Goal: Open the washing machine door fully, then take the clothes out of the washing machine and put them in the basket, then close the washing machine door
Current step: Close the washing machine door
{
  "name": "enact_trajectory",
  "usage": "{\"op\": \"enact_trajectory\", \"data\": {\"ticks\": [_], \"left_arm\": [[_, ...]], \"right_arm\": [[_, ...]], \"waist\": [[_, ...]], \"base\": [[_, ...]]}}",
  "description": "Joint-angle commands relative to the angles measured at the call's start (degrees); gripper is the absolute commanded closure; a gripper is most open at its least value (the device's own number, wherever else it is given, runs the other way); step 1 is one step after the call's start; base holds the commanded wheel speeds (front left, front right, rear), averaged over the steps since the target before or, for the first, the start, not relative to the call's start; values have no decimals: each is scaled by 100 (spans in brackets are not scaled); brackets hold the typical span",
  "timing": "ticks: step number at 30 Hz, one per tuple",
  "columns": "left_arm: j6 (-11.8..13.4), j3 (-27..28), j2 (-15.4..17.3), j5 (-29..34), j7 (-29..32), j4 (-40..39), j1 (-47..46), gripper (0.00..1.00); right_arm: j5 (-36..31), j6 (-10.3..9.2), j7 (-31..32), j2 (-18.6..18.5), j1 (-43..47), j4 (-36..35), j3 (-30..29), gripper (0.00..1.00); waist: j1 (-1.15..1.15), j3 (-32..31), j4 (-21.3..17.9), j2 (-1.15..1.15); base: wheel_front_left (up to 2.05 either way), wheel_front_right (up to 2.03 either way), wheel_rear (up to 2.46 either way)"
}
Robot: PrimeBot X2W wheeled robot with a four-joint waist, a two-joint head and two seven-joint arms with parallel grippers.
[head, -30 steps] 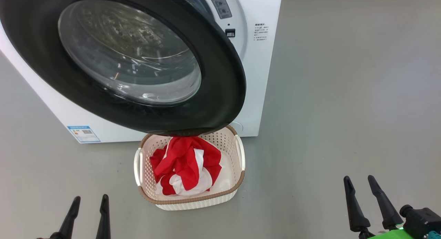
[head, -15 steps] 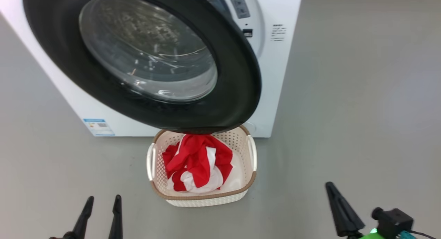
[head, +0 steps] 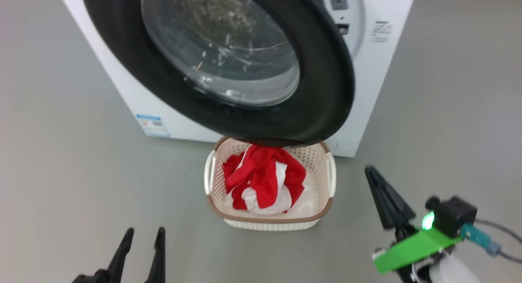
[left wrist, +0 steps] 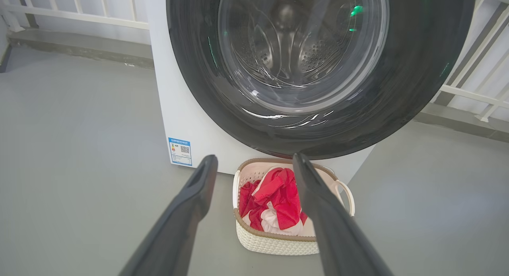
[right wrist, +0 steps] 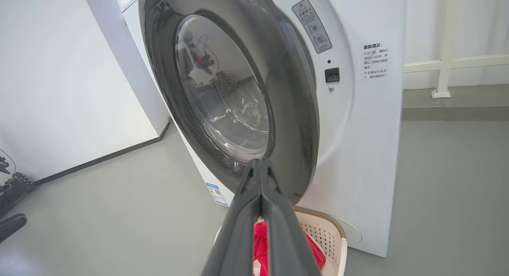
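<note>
The washing machine door [head: 228, 58] stands ajar, swung out from the front of the white washing machine [head: 381, 75]. In the right wrist view its glossy black rim is seen at an angle to the machine's face, with the latch socket [right wrist: 332, 74] uncovered beside it. Through the bulging glass, the left wrist view shows the perforated steel drum [left wrist: 314, 57]. The cream perforated basket [head: 269, 219] with its brown rim sits on the grey floor [head: 61, 160] just in front of the machine. In the head view the door's lower edge overhangs the basket's far side. The clothes [head: 265, 181], a crumpled red bundle with white panels, lie inside the basket. A small blue label [head: 153, 126] is stuck low on the machine's front, left of the basket. The left gripper [head: 145, 232] is at the lower left of the head view, apart from the basket, its two dark fingers parted with nothing between them. The right gripper [head: 371, 172] is to the right of the basket, its fingers pressed together into one dark wedge and holding nothing. The right wrist view shows them tip to tip, pointing toward the door's lower rim. A green light [head: 427, 222] glows on that wrist.
</note>
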Motion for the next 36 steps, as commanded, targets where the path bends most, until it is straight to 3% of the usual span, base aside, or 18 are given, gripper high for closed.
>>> {"op": "enact_trajectory", "data": {"ticks": [1,14,36], "left_arm": [[-32,124,17,-69,-70,-120,-263,0],[-32,-259,15,-493,-70,-157,-780,0],[-32,-665,14,-887,-70,-296,-1482,0]], "right_arm": [[34,43,-37,-45,-299,-110,173,100],[174,43,-37,-136,-1581,21,48,100],[232,43,-37,-313,-3107,202,-488,100]], "waist": [[0,254,229,0],[0,984,636,0],[0,2108,861,0]], "base": [[0,0,0],[0,0,0],[0,0,0]]}}
